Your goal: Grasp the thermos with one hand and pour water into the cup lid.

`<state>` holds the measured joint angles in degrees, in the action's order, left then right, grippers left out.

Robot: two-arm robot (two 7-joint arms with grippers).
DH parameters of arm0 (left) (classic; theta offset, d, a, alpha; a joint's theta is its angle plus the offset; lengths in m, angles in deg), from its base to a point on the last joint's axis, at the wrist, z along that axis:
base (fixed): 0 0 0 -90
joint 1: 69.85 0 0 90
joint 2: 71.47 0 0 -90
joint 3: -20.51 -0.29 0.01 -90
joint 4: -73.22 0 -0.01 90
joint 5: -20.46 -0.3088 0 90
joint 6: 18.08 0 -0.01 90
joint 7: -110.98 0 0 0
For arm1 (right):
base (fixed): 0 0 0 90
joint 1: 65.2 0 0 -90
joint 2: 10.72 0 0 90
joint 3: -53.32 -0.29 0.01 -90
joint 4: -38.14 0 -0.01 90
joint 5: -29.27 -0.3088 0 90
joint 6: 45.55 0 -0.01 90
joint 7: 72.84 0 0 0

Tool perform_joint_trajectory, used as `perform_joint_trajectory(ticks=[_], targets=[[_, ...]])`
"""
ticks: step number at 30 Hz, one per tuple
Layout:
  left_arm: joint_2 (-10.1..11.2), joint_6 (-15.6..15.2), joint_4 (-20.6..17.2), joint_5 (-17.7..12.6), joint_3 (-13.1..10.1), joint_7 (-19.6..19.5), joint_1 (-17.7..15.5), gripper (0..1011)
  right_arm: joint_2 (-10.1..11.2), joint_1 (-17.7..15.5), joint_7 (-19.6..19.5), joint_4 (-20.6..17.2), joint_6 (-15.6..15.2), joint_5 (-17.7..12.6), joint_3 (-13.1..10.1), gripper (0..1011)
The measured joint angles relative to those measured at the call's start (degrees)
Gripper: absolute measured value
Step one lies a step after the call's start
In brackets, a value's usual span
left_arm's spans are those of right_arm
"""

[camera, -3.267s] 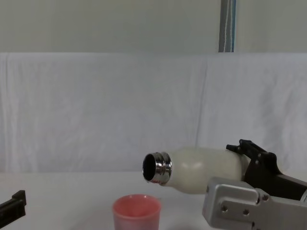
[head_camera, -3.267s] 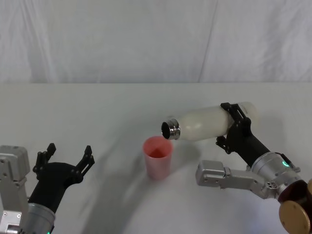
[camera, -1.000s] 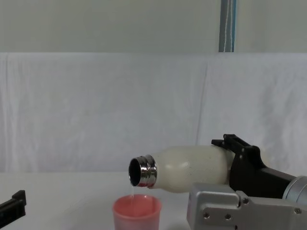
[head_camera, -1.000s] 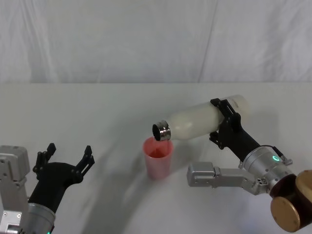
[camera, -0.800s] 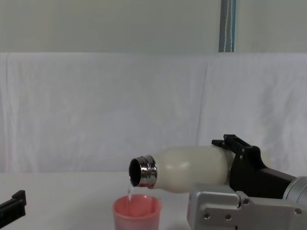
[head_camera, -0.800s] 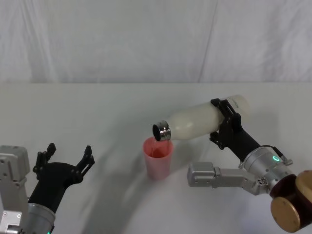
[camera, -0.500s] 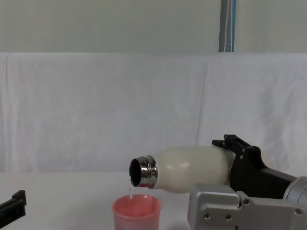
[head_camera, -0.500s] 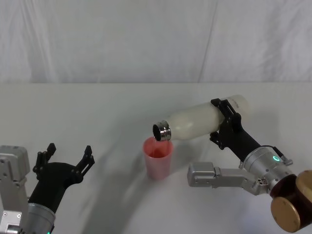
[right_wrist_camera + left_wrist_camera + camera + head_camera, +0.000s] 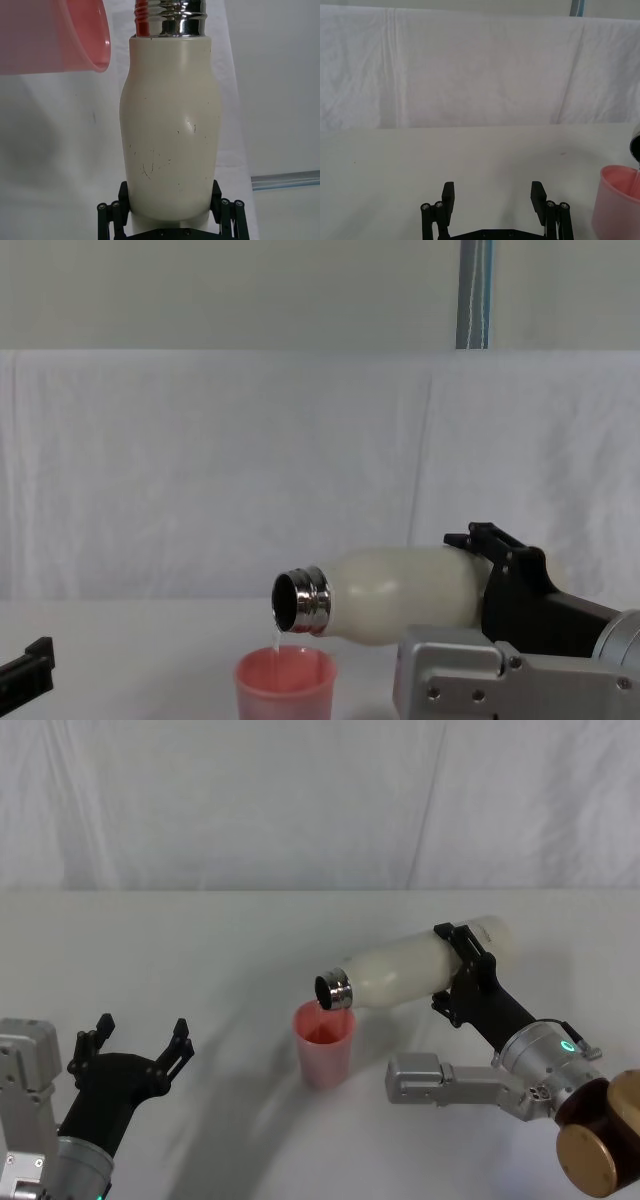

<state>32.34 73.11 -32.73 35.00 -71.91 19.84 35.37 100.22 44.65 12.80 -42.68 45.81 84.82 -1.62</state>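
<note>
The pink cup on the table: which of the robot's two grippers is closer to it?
The right. The right gripper holds the cream thermos tipped over the pink cup, just right of it. The left gripper sits open, apart, well to the cup's left.

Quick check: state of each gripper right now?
Left gripper: open, empty, parked low at the table's left.
Right gripper: shut on the thermos, tipped over the cup lid.

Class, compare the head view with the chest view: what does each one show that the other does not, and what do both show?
Head view alone: the open left gripper whole, parked at the table's near left, and the cup lid down to its base.

Chest view alone: a thin stream of water falling from the thermos mouth.

Both: the right gripper clamping the tipped thermos above the pink cup lid.
</note>
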Motion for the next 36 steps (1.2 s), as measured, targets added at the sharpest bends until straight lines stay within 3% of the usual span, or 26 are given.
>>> perform_joint_trajectory(ticks=[36], targets=[[0.0,0.0,0.0,0.0,0.0,0.0,0.0,1001,-0.1,0.3,-0.3,0.8,0.0,0.2,0.1,950]])
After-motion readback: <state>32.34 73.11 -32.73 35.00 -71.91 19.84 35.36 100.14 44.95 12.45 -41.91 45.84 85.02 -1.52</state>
